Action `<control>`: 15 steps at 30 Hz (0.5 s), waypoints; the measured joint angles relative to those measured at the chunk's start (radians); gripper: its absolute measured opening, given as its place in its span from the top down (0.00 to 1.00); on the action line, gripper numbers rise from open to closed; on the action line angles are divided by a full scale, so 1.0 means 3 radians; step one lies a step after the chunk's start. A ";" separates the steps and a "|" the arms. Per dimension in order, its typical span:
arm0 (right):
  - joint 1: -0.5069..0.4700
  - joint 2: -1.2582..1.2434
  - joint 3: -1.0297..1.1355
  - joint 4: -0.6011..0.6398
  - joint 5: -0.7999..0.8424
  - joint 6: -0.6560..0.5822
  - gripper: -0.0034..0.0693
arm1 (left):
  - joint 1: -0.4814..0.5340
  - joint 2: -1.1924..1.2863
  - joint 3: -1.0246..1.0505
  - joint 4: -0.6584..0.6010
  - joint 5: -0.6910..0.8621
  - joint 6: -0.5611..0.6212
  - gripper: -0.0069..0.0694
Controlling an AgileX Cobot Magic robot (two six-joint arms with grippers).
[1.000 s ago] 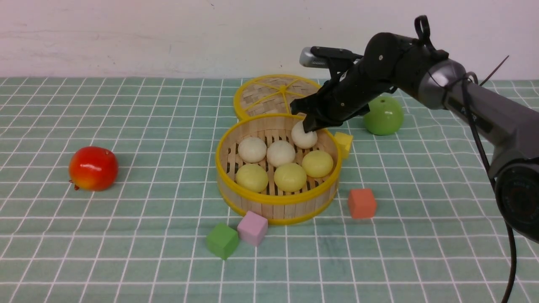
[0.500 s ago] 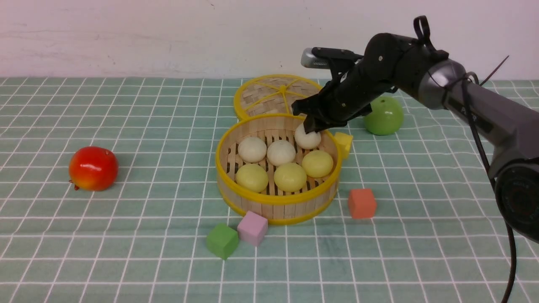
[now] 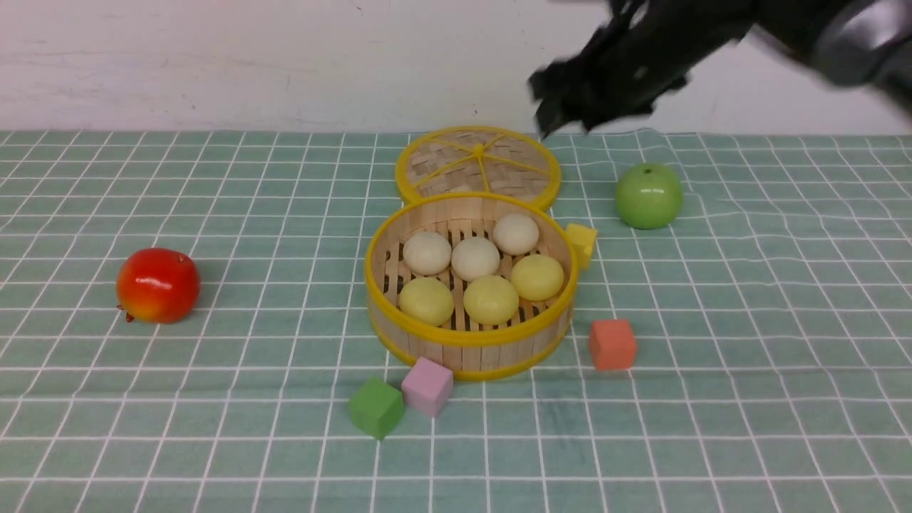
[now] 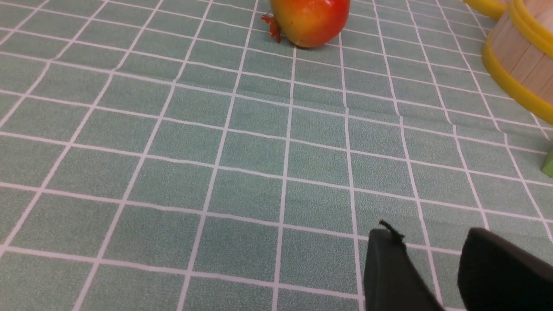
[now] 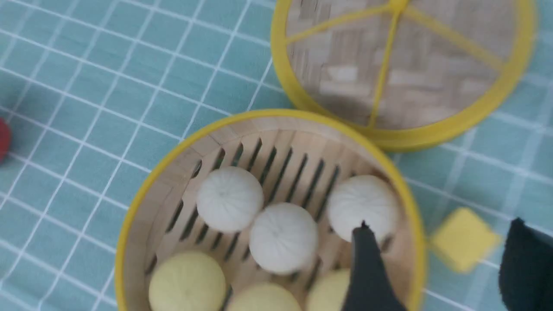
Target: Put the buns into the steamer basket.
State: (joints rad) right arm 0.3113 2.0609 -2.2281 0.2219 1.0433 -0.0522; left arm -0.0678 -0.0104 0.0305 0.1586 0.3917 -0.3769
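Change: right gripper (image 3: 570, 107) risen clear above the steamer basket (image 3: 470, 335), fingers parted and empty; last cream bun (image 3: 516, 233) left inside at the back wall.
Meaning: all six buns (image 3: 491, 299) in the basket, task apparently done.
Left gripper (image 4: 432, 276): fingers apart, holding nothing.
Right wrist view: pleats on the bun tops.
Left wrist view: red pomegranate (image 4: 309, 19), basket wall only.

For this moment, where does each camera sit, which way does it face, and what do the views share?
Front: between the arms, facing forward at the steamer basket holding six buns; blurred right gripper raised.
Left wrist: low over the cloth, facing the red pomegranate; left gripper open.
Right wrist: above, looking down into basket; open fingers.
Shared: basket, pomegranate.
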 joint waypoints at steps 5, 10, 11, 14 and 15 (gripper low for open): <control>0.0000 -0.0823 0.0000 -0.0295 0.0502 -0.0067 0.79 | 0.0000 0.0000 0.0000 0.0000 0.0000 0.0000 0.60; 0.0000 -0.1697 0.0399 -0.0513 0.0605 0.0073 0.98 | 0.0000 0.0000 0.0000 0.0000 0.0000 0.0000 0.60; 0.0000 -0.2062 0.0671 -0.0536 0.0572 0.0137 0.98 | 0.0000 0.0000 0.0000 0.0000 0.0000 0.0000 0.60; 0.0000 -0.2730 0.1476 -0.0612 0.0367 0.0219 0.98 | 0.0000 0.0000 0.0000 0.0000 0.0000 0.0000 0.60; 0.0000 -0.2946 0.1704 -0.0628 0.0254 0.0223 0.98 | 0.0000 0.0000 0.0000 0.0000 0.0000 0.0000 0.60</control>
State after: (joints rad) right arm 0.3113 1.1772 -1.7168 0.0336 1.1193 0.0146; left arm -0.0678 -0.0104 0.0305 0.1586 0.3917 -0.3769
